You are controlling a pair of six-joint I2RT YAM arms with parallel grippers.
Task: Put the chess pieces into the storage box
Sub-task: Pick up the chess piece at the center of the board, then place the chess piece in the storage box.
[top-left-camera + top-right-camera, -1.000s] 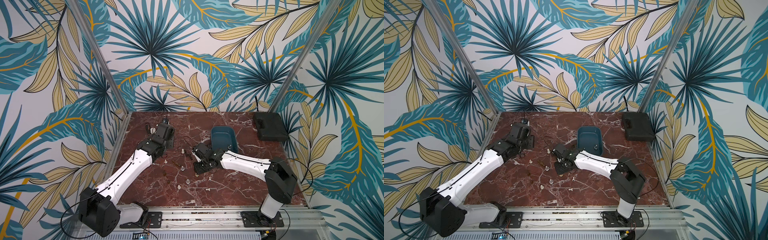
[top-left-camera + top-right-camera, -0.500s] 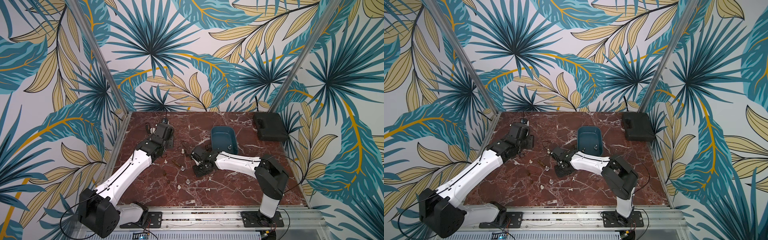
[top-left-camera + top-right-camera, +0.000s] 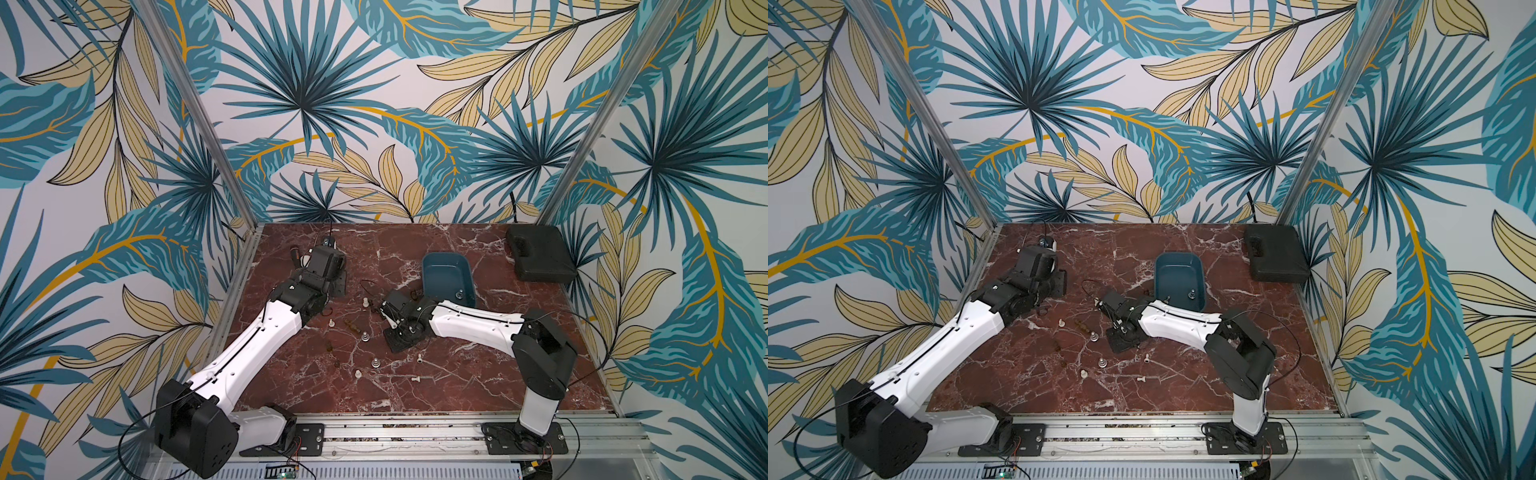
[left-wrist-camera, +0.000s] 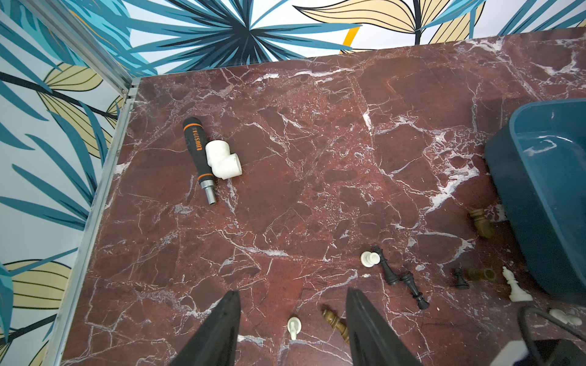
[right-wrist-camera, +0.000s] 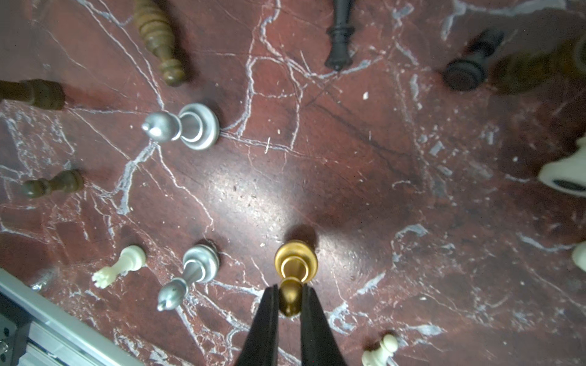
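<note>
1. Right wrist view: the right gripper (image 5: 290,289) is clamped on the head of a gold chess piece (image 5: 295,260), which appears upright with its base on the tabletop (image 5: 348,158).
2. In both top views the storage box (image 3: 432,270) lies just beyond that gripper, toward the tabletop's far edge. The right gripper is the nearer one.
3. The left gripper (image 4: 293,294) hangs half open and empty, toward the far left corner.

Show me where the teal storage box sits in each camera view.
In both top views: the storage box sits toward the back of the red marble tabletop, near the middle.
Left wrist: cut off by the frame edge, past scattered chess pieces.
Right wrist: not in it.
Shared landmark: that tabletop, in all four.
</note>
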